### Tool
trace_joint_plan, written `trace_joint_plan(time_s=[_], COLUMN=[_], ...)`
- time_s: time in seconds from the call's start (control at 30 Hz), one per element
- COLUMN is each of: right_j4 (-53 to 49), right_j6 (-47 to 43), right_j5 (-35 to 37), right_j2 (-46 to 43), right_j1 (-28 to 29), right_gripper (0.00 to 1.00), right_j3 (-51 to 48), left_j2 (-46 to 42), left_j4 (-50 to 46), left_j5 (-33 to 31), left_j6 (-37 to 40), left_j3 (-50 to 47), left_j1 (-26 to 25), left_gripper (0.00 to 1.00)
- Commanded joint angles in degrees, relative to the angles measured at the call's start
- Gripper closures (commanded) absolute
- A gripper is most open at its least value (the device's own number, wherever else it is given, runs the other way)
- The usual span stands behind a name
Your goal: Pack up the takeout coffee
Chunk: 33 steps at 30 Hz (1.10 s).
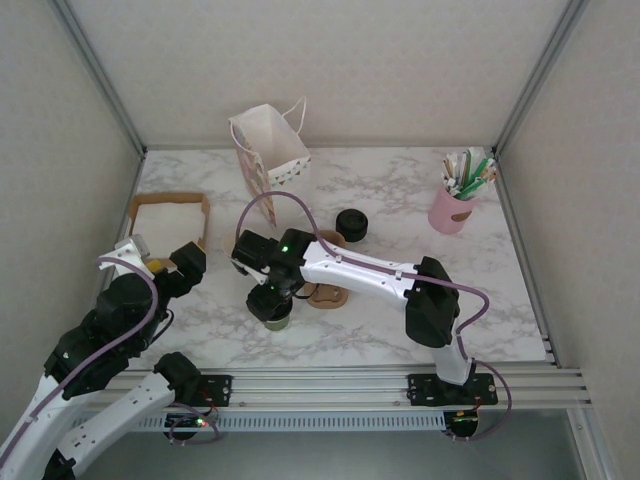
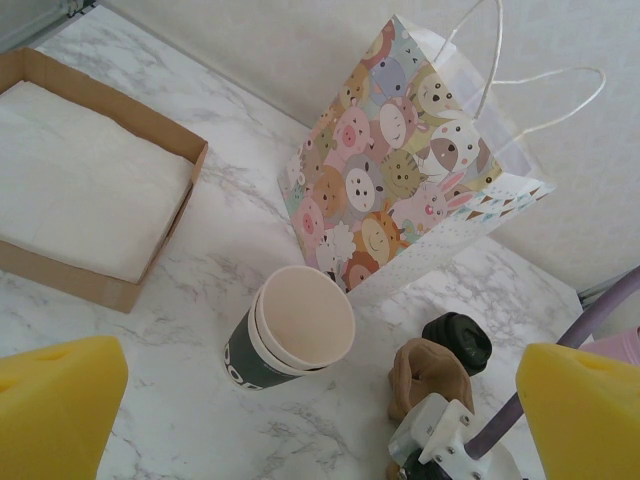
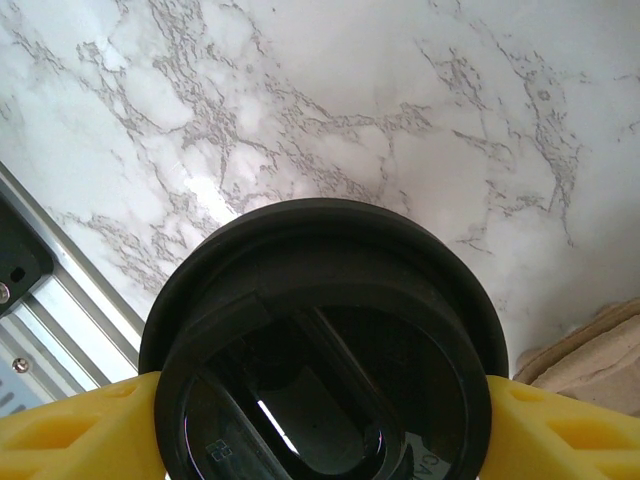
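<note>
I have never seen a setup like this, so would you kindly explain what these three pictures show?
Two robot arms are bolted to a marble table. The overhead picture looks down from behind them; the other two come from cameras on each wrist. The right arm has its yellow-padded jaws closed on the takeout coffee, a lidded cup beside a cardboard carrier. The left arm holds nothing, jaws open, looking at a stack of lidless cups, a cartoon gift bag and a cardboard box of white paper. A pink pen cup stands far right.
</note>
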Motion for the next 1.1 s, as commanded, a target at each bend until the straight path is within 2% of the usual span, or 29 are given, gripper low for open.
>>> trace_joint_plan(time_s=[0.0, 0.77, 0.9, 1.07], right_j4=[-1.6, -2.8, -2.6, -1.5], right_j6=[0.2, -1.1, -1.1, -1.0], right_j5=[-0.4, 0.9, 1.5, 1.7], right_j2=[1.1, 0.6, 0.2, -0.9], right_j1=[0.8, 2.1, 2.3, 2.8], right_gripper=[0.27, 0.27, 0.27, 0.27], right_j3=[1.3, -0.1, -0.9, -2.0], left_j2=[-0.6, -0.7, -1.0, -3.1], left_j4=[-0.5, -0.6, 0.0, 4.6], left_j5=[-0.5, -1.0, 0.9, 8.7], left_j6=[0.7, 0.3, -2.0, -8.7], left_j3=[-0.7, -0.8, -0.7, -5.1], left_j1=[0.4, 0.4, 0.4, 0.4], left_gripper=[0.00, 0.00, 0.00, 0.21])
